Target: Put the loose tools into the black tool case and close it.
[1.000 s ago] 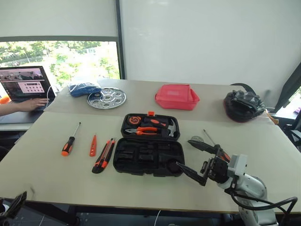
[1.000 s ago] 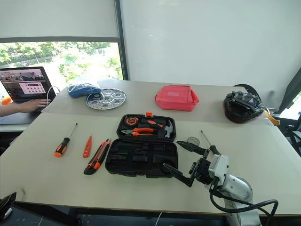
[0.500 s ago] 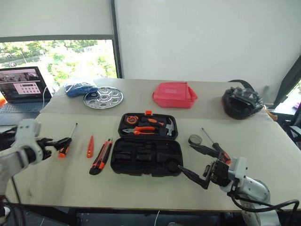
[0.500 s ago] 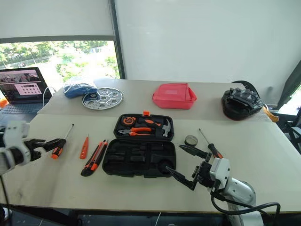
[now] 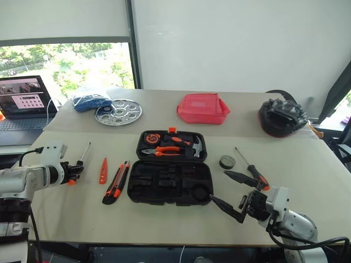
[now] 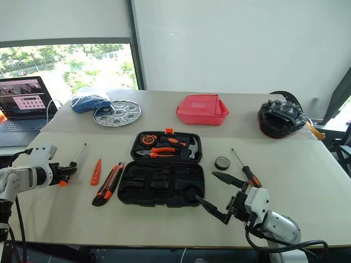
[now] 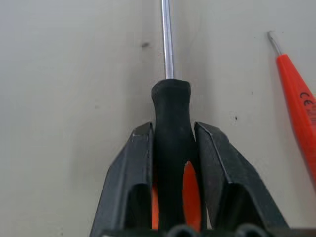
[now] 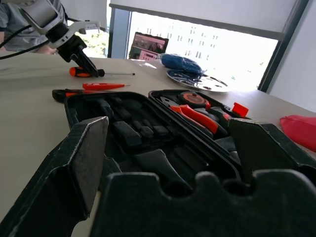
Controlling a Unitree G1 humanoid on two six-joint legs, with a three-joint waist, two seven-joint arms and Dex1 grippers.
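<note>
Fingers of your right gripper (image 5: pixel 229 190) stand spread wide, holding nothing, at five o'clock of the open flat black plastic tool case (image 5: pixel 170 182). At one o'clock of that gripper lie an orange-and-black screwdriver (image 5: pixel 253 173) and a small round black tape roll (image 5: pixel 227 161). At nine o'clock of the case lie the orange-and-black utility knife (image 5: pixel 117 182), the slim orange tester screwdriver (image 5: pixel 102 170), then your left gripper (image 7: pixel 173 140), closed on the second orange-and-black-handled screwdriver (image 7: pixel 171 148), which lies on the beige table (image 5: pixel 82 213).

Matt black plastic tool case (image 5: pixel 170 182); smooth matt table (image 5: pixel 307 164)
</note>
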